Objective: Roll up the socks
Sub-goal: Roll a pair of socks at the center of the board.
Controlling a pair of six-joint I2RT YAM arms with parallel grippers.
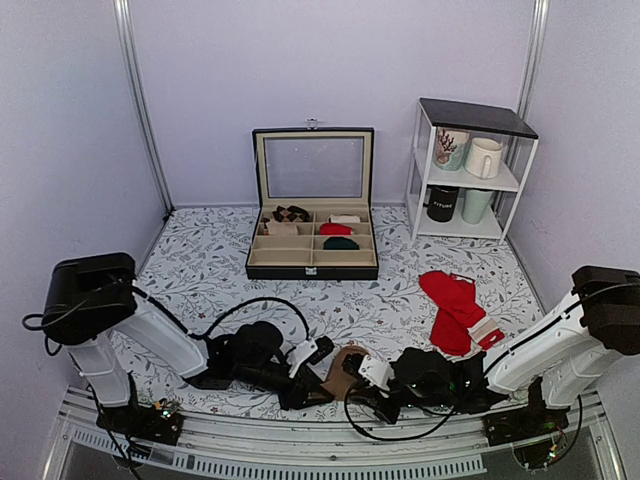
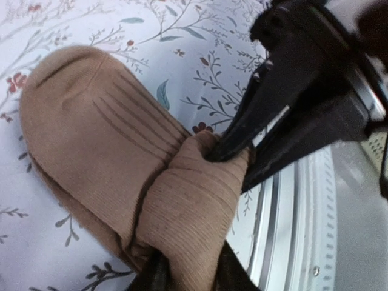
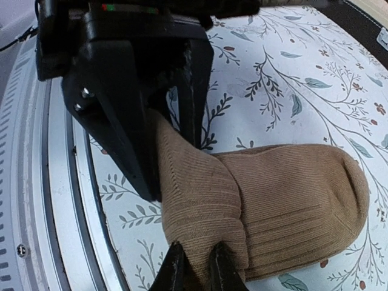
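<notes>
Seen from above, the socks [image 1: 338, 375] are only a tan scrap at the table's [image 1: 400, 300] near edge, wedged between the left gripper [image 1: 322, 352] and the right gripper [image 1: 353, 365]. Red socks [image 1: 455, 310] lie farther back. The left wrist camera reveals ribbed knit, with the toe flat and the near end folded and between the left gripper's opening fingers [image 2: 159, 276]. The right wrist camera shows the right gripper [image 3: 197, 270] pinching that same fold.

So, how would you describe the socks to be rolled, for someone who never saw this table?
On the floral table, look at the middle of the near edge, where the left arm and the right arm meet. The socks lie there, partly folded over. They are plain tan-brown and ribbed; the red socks to their right carry a white tag.
</notes>
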